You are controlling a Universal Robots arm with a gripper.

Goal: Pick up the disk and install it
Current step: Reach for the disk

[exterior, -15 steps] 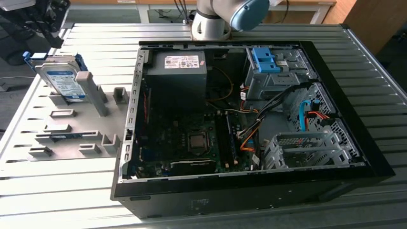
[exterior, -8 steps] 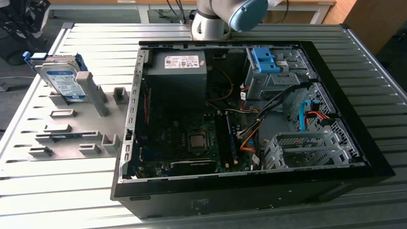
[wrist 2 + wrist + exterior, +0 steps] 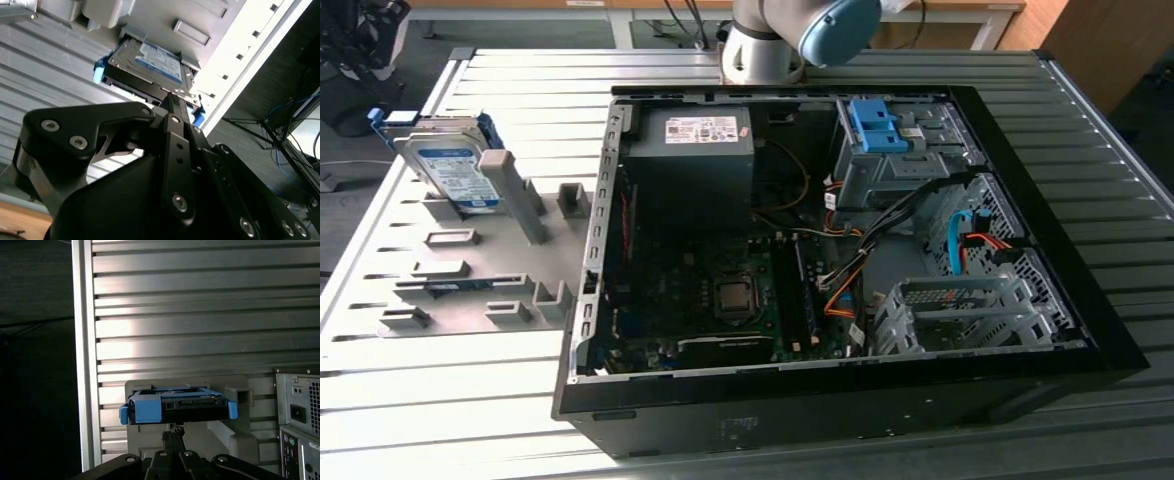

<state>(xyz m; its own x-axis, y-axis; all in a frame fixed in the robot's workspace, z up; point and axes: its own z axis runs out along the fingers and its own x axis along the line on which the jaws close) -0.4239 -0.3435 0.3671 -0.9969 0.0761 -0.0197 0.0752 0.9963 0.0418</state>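
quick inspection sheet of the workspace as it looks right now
surface: ribbed metal table
job's things: the disk stands tilted in a grey fixture at the exterior view's left; open computer case beside it, blue bracket in its drive bay
clutter: nothing seen
grippers: hand shut, holding nothing, aimed at the disk's end, apart from it
cables: orange, blue and black leads inside the case
surroundings: wooden furniture behind the table
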